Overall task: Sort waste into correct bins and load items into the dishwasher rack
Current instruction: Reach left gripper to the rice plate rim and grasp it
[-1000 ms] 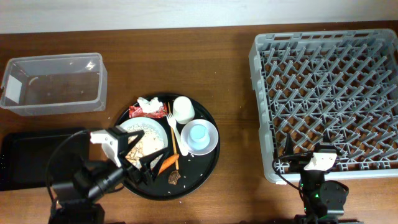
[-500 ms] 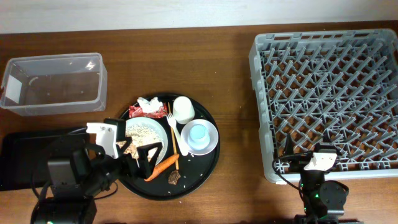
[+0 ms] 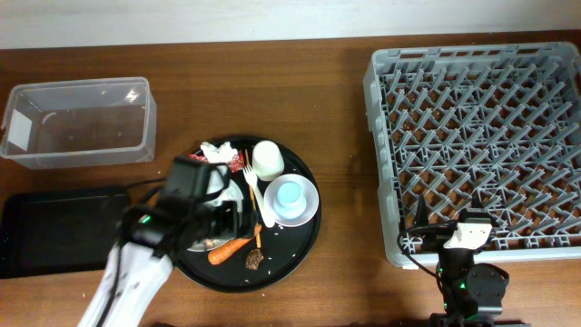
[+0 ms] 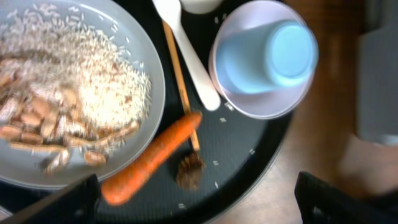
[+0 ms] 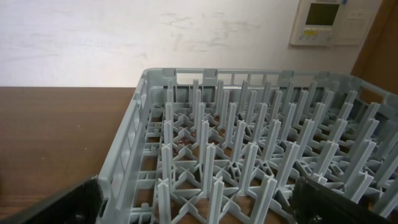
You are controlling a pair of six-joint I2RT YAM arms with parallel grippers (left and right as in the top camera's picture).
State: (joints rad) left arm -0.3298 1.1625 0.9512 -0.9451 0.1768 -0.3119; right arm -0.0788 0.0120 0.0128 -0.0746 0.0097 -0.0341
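left gripper (image 4: pixel 198 198) wide open, empty, over orange carrot (image 4: pixel 149 158) beside white plate (image 4: pixel 152 121), round black tray (image 4: pixel 249 155), counter front-centre | right gripper (image 5: pixel 196 204) wide open, empty, facing dishwasher rack (image 3: pixel 472 109), counter right edge | clear tub (image 3: pixel 82 156) label (image 3: pixel 15 132): unreadable

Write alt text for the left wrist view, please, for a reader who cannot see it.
Top-down view of a black tray: an orange carrot lies at centre beside a white plate of rice, with a small dark scrap next to it. A light-blue cup sits in a white bowl at upper right.
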